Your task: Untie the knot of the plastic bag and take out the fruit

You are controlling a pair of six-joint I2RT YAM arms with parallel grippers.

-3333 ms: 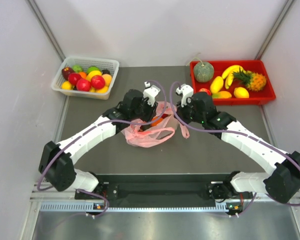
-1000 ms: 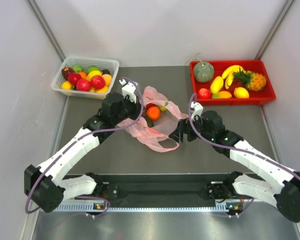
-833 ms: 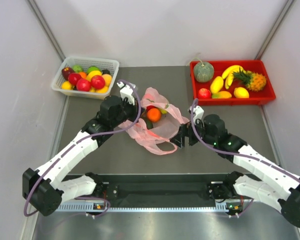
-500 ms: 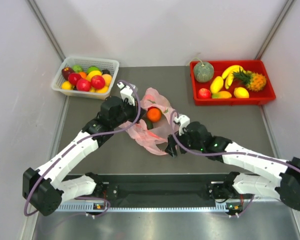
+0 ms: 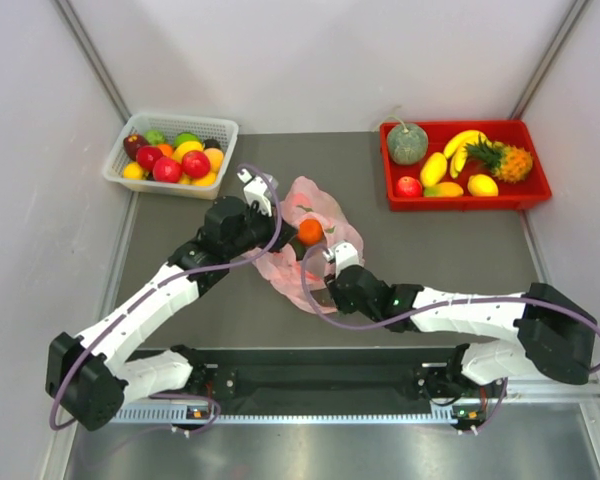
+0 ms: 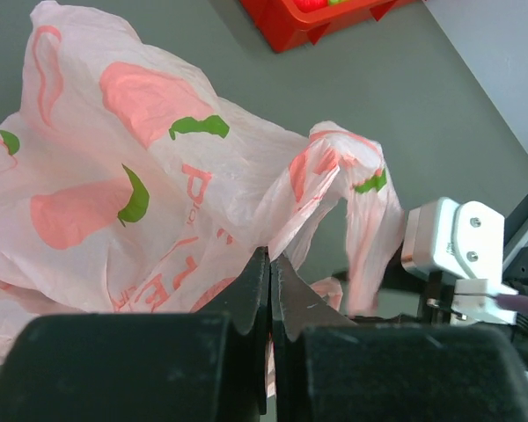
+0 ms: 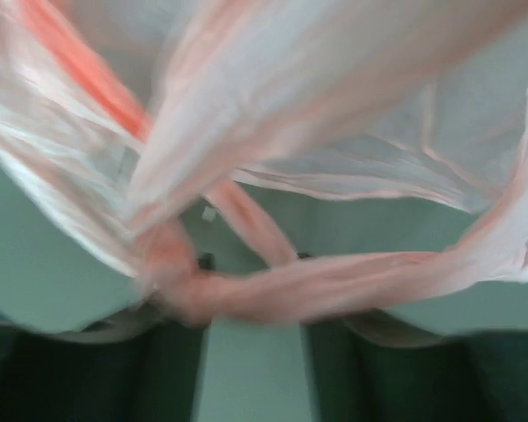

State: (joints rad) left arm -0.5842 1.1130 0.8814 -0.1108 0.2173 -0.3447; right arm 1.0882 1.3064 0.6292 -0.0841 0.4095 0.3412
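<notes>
The pink plastic bag (image 5: 315, 255) lies crumpled mid-table with an orange fruit (image 5: 310, 231) showing in its mouth. My left gripper (image 5: 268, 238) is at the bag's left side. In the left wrist view it (image 6: 269, 261) is shut on a fold of the printed bag film (image 6: 150, 185). My right gripper (image 5: 323, 287) is low at the bag's near edge. In the blurred right wrist view it (image 7: 257, 341) stands open, with pink handle strips (image 7: 352, 281) lying across its tips. They meet in a thick pink lump (image 7: 169, 268); I cannot tell whether that is the knot.
A white basket (image 5: 217, 127) of mixed fruit stands at the back left. A red tray (image 5: 468, 199) with a melon, bananas and a pineapple stands at the back right; its corner (image 6: 286, 31) shows in the left wrist view. Grey walls close both sides.
My right arm has swung left from the bag's right side to its near edge, and its jaws are now closing. The left gripper has shut on the bag and hardly moved.
</notes>
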